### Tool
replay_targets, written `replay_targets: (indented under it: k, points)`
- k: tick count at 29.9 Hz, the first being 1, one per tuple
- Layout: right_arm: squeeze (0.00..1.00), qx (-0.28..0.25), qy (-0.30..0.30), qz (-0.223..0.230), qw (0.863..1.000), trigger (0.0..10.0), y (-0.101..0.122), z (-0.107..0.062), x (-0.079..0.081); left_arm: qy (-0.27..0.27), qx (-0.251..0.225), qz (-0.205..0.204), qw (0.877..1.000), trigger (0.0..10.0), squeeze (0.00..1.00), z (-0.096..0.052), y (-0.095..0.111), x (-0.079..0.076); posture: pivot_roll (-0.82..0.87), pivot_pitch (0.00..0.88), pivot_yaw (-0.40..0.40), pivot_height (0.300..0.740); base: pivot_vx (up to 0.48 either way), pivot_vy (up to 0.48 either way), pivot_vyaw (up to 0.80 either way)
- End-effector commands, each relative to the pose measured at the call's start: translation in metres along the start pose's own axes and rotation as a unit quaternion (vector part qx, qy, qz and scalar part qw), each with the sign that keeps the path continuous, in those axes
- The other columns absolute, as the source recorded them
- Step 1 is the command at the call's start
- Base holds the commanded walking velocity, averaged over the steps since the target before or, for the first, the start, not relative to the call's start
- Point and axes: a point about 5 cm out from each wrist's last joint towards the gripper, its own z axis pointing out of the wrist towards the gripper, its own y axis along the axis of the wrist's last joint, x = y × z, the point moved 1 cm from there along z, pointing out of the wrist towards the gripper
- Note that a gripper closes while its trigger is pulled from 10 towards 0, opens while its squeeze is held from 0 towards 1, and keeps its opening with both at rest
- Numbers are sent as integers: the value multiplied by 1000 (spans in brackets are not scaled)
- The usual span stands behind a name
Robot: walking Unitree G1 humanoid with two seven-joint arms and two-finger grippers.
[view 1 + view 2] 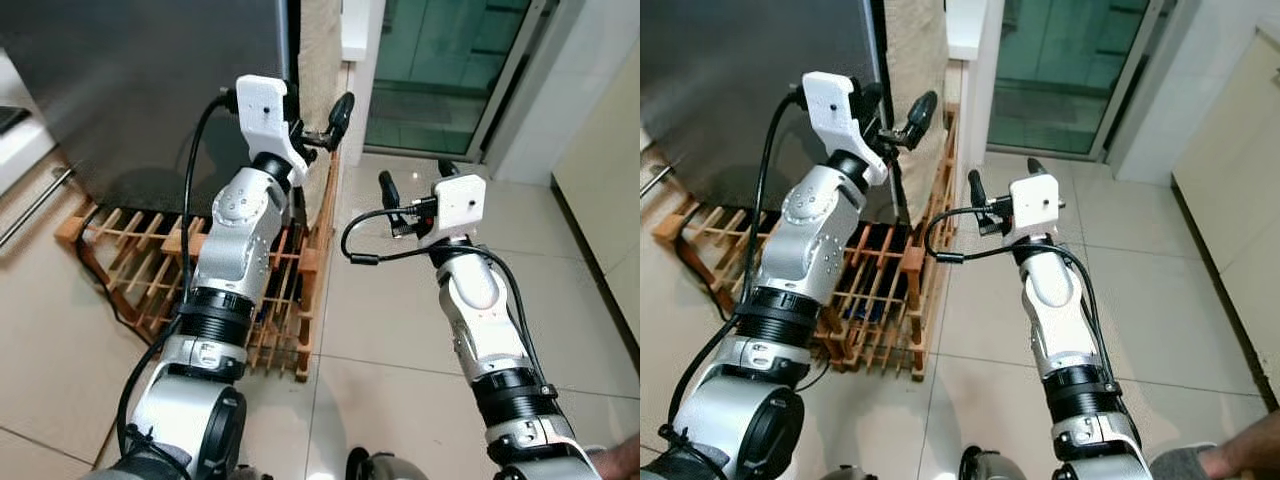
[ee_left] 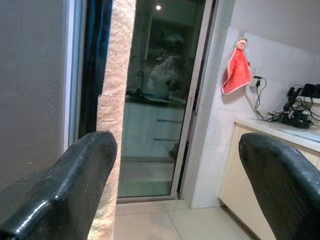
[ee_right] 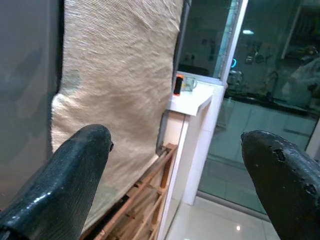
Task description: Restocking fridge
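fridge door [image 1: 140, 80]: dark grey, dull sheen
fridge side panel [image 3: 120, 90]: pale beige, fine woven-looking texture
wooden rack [image 1: 130, 265]: orange-brown slats
floor tiles [image 1: 400, 330]: cream, thin grey grout lines
sliding glass door [image 1: 440, 70]: green-tinted glass, white frame
hanging cloth [image 2: 236, 72]: bright red-orange
counter cabinet [image 2: 250, 175]: cream front, white top
left gripper [image 1: 320, 125]: black fingers, white wrist housing, silver arm
right gripper [image 1: 415, 180]: black fingers, white housing, black cable
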Motion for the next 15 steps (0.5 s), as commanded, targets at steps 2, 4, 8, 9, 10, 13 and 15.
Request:
replay_targets:
  k: [2, 4, 8, 9, 10, 13, 15]
  points:
    - [0, -12, -1, 0, 1000, 10000, 5, 1, -3, -2, -5, 7, 1000, 10000, 0, 0, 3, -1, -73, 0, -9, 727, 0, 0, 0]
    - [0, -11, 1, 0, 1000, 10000, 5, 2, -2, -3, -4, 9, 1000, 10000, 0, 0, 2, -1, -72, 0, -10, 727, 0, 0, 0]
    - [0, -11, 2, 0, 1000, 10000, 4, 2, -1, -5, -1, 12, 1000, 10000, 0, 1, 1, -2, -71, 0, -8, 727, 0, 0, 0]
    - [0, -11, 2, 0, 1000, 10000, 4, 2, -1, -5, 0, 13, 1000, 10000, 0, 1, 1, -2, -71, 0, -8, 727, 0, 0, 0]
    - [0, -11, 3, 0, 1000, 10000, 4, 2, -1, -6, 1, 14, 1000, 10000, 0, 1, 1, -2, -70, 0, -8, 727, 0, 0, 0]
    - [0, -11, 4, 1, 1000, 10000, 4, 2, 0, -6, 2, 12, 1000, 10000, 0, 1, 1, -1, -69, 0, -6, 727, 0, 0, 0]
    - [0, -11, 4, 1, 1000, 10000, 4, 3, 0, -8, 5, 11, 1000, 10000, 0, 1, 1, -1, -68, 0, -4, 727, 0, 0, 0]
